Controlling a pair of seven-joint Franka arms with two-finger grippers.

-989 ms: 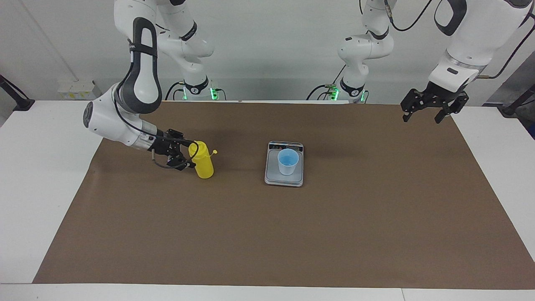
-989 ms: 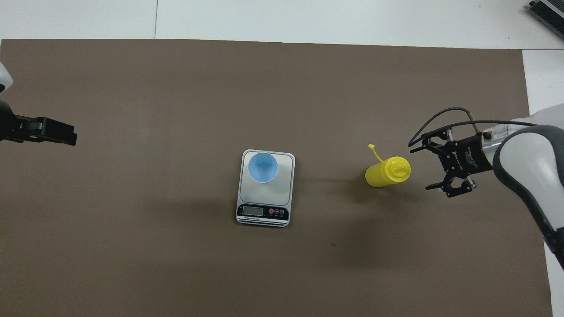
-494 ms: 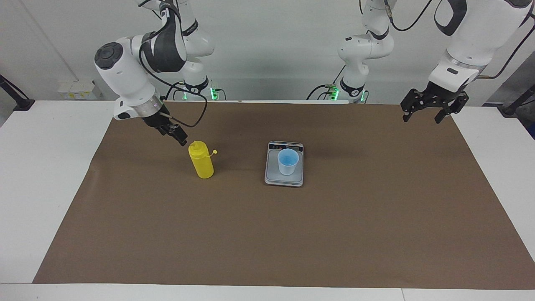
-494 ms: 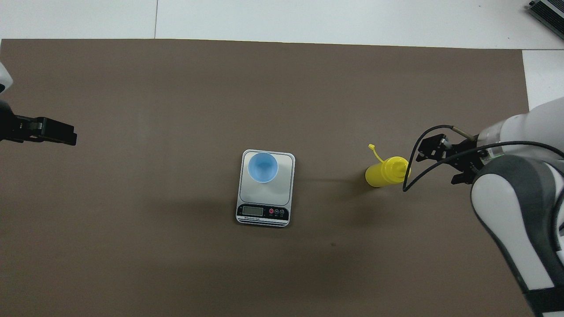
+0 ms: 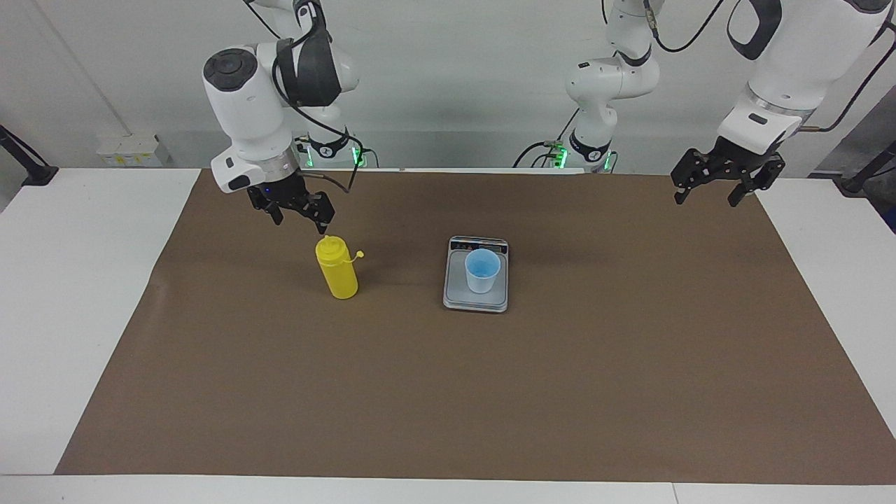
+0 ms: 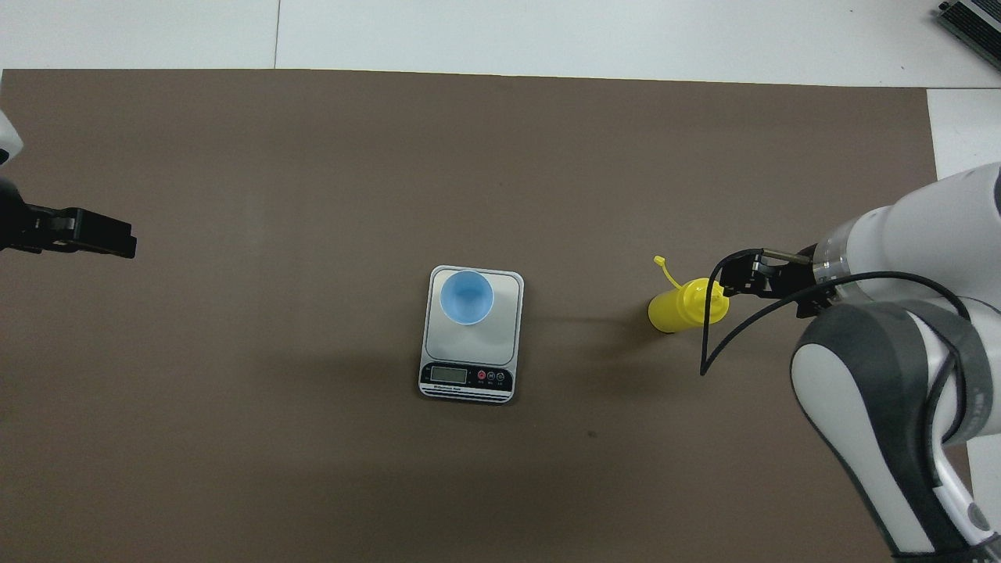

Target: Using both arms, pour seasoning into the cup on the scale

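The yellow seasoning bottle (image 5: 337, 269) stands upright on the brown mat toward the right arm's end, its small cap hanging open at its side; it also shows in the overhead view (image 6: 680, 306). The light blue cup (image 5: 482, 270) stands on the grey scale (image 5: 476, 299), also seen from overhead as cup (image 6: 467, 297) on scale (image 6: 504, 344). My right gripper (image 5: 299, 220) is open and empty, pointing down just above and beside the bottle's top, not touching it. My left gripper (image 5: 708, 196) is open and empty, raised over the mat's corner at the left arm's end, waiting.
The brown mat (image 5: 448, 392) covers most of the white table (image 5: 70, 315). A black cable loop (image 6: 708, 344) hangs from my right wrist close to the bottle. The scale's display (image 6: 448, 374) faces the robots.
My right gripper has left the bottle's side, risen and turned to point downward above the bottle's top. The bottle, cup, scale and left arm have not moved.
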